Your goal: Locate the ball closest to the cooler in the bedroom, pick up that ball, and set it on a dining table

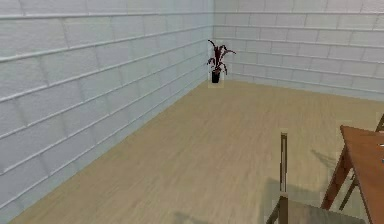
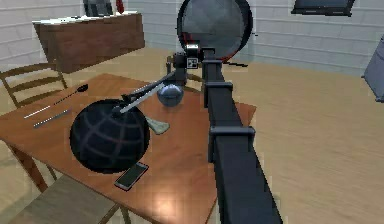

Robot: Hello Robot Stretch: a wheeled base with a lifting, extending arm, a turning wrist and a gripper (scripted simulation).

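Observation:
A dark ball with thin grid lines (image 2: 108,135) rests on a brown wooden dining table (image 2: 190,160), toward its left half. The arm's dark bar (image 2: 232,150) rises across the table to the white marker squares (image 2: 190,60). Left of them is the gripper (image 2: 143,95), its thin fingers (image 2: 135,97) pointing down-left toward the top of the ball. A small bluish rounded thing (image 2: 171,95) lies on the table right behind the fingers. I cannot tell whether the gripper holds anything. The table's corner (image 1: 366,160) also shows at the forward view's right edge.
A dark phone (image 2: 131,177) and cutlery (image 2: 55,105) lie on the table. A wooden chair (image 2: 28,82) stands at its left, another chair (image 1: 290,195) near its corner. A large dark round thing (image 2: 215,28) and a wooden counter (image 2: 90,40) stand beyond. A potted plant (image 1: 217,62) occupies the corner across bare floor.

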